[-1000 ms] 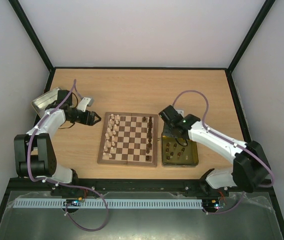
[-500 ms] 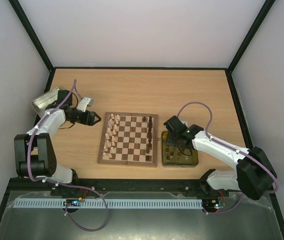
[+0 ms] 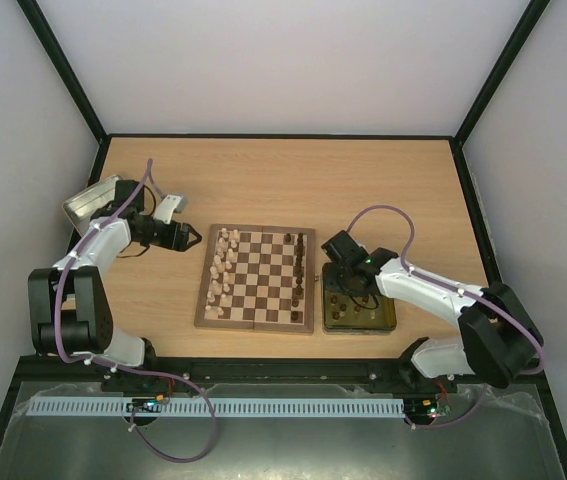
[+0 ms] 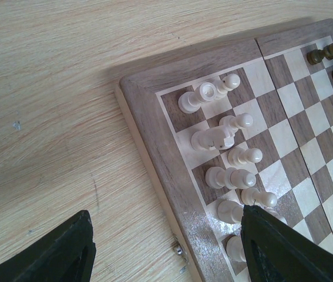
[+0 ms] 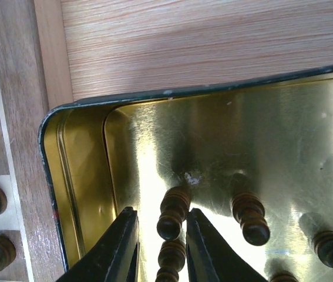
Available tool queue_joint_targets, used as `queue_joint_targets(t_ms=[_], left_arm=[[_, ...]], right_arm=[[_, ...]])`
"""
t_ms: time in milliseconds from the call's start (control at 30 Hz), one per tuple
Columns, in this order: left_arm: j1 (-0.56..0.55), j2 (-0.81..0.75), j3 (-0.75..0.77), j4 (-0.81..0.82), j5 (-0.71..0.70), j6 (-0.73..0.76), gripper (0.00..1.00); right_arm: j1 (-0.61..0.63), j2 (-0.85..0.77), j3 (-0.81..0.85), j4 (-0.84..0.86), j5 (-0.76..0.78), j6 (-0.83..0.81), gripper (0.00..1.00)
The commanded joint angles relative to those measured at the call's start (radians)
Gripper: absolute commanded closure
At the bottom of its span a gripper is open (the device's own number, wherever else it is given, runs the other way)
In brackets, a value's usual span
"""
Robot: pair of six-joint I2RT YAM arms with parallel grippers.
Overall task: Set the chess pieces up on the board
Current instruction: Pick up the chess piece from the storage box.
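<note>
Dark chess piece (image 5: 175,211): in the gold tin (image 5: 78,170), right beside the board (image 3: 255,318).
Right gripper (image 5: 161,212): fingers a little apart, one each side of it, not squeezing yet.
Left gripper (image 4: 166,252): spread wide, holding nothing, near the cream pieces (image 4: 225,132).
Feel: tiny, light, hard, smooth; probably slips or tips easily.
Hold: pinch its middle gently.

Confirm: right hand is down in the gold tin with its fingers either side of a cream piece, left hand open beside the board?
Wrong colour: the piece between the fingers of the right hand is dark brown, not cream; see the right wrist view. The gold tin, and left hand open beside the board, both hold.
</note>
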Motion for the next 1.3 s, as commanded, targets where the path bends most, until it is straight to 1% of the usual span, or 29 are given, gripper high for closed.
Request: queue_joint_targets(t_ms=[0,267,500,1067,1267], left_arm=[[-0.006,0.007,-0.011,-0.005,0.010,0.006,0.31],[-0.006,0.010,-0.009,-0.007,0.009,0.006,0.31],[-0.006,0.011,-0.008,-0.006,0.008,0.004,0.31],[-0.006,0.012,-0.009,-0.007,0.009,0.004,0.31],[-0.007,0.014,-0.009,-0.007,0.009,0.003,0.31]], right_arm=[[0.013,0.019,-0.018,0.018,-0.009,-0.011,0.78],[0.022,0.046,-0.040,0.042,-0.018,-0.024,0.81],[0.021,0.063,-0.036,0.041,0.024,-0.029,0.85],[0.022,0.105,0.007,0.055,0.055,-0.039,0.85],[0.021,0.095,0.035,0.025,0.084,-0.054,0.95]])
